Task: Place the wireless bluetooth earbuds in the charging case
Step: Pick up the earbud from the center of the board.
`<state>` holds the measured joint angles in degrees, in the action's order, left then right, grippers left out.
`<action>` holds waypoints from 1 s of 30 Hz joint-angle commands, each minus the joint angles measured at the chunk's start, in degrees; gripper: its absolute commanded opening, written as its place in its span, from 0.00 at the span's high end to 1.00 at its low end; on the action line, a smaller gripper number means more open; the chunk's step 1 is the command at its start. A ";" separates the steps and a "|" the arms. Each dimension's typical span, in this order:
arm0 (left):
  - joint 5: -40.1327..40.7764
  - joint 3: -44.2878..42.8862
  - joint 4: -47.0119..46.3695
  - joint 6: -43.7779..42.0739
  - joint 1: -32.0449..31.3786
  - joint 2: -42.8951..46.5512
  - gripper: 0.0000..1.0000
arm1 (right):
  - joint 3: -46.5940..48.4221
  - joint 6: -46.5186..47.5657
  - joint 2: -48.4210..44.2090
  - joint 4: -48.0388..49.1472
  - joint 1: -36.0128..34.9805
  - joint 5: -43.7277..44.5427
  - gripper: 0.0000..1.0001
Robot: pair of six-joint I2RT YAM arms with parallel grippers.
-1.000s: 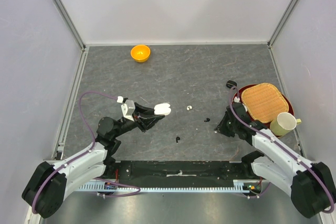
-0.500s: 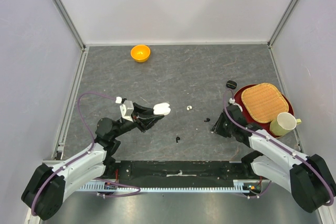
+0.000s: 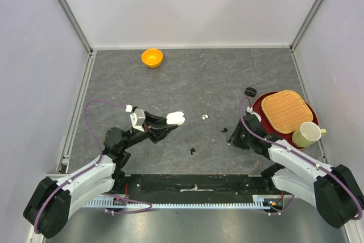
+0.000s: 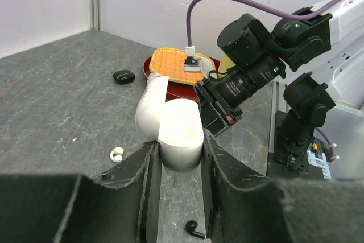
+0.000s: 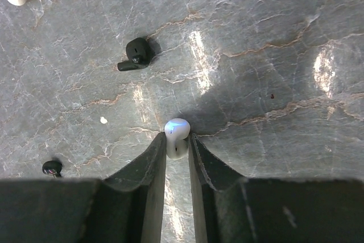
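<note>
Small white roundish plastic earbud [image 5: 177, 130] sits betw. right gripper [image 5: 177, 140] tips, at near-right part of table [image 3: 187, 78]; pinched or merely bracketed, can't tell. Prob. v. light, slick, rolls easily: take it across its rounded sides. Left gripper [image 4: 178, 153] clamps open white glossy plastic charging case [image 4: 180, 129], lid up.

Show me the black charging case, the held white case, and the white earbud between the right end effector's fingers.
black charging case [image 4: 124, 76]: left wrist view, top shell.
white case [image 4: 180, 132]: left wrist view, front of base.
white earbud [image 5: 177, 130]: right wrist view, rounded body.
</note>
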<state>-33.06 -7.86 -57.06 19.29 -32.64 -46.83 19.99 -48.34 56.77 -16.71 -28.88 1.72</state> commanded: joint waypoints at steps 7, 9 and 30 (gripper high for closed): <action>1.33 0.21 -1.04 0.93 -0.14 0.25 0.98 | 2.60 0.87 0.18 -2.10 -0.30 3.21 0.69; 1.24 0.21 -1.04 0.93 -0.23 0.16 0.98 | 2.86 1.14 0.09 -2.45 -0.38 3.29 0.67; 1.07 0.39 -1.04 1.01 -0.14 -0.11 0.98 | 4.71 1.14 0.88 -4.21 -0.74 3.65 0.80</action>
<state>-33.01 -7.84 -57.01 19.29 -32.64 -46.85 22.57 -47.29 57.19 -20.69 -29.41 3.97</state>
